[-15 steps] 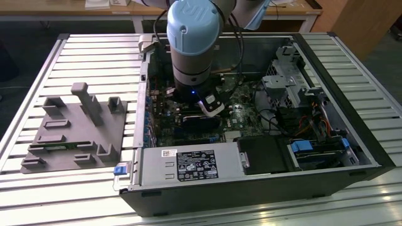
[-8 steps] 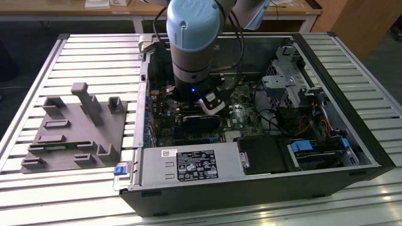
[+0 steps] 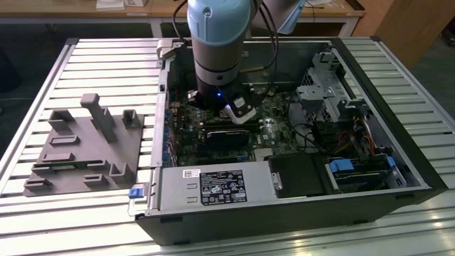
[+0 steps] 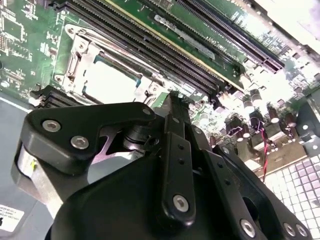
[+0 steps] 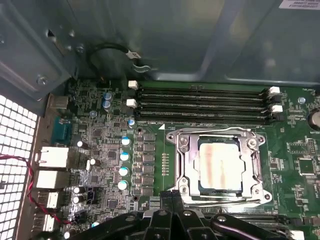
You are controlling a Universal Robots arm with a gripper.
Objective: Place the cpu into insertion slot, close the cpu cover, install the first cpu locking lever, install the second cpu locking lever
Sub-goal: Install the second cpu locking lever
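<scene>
The cpu [image 5: 220, 167] lies flat in the insertion slot [image 5: 182, 190], its silvery-tan top facing up; it also shows in the second wrist view [image 4: 107, 80]. The cpu cover [image 5: 186, 150] is down around it as a silver frame. Thin silver lever rods run along the socket's edges, one on the side nearest the gripper [image 5: 225, 202]; whether they are latched I cannot tell. My gripper [image 5: 171, 200] hovers just beside the socket, its black fingers [image 4: 175, 130] shut together with nothing between them. In the exterior view the gripper [image 3: 240, 118] reaches down into the open computer case.
Long black memory slots [image 5: 200, 102] run beside the socket, and blue-topped capacitors [image 5: 123, 157] stand nearby. The case holds a power supply [image 3: 213, 186] and a drive cage [image 3: 327, 85]. A grey fixture [image 3: 85, 144] sits on the slatted table at the exterior view's left.
</scene>
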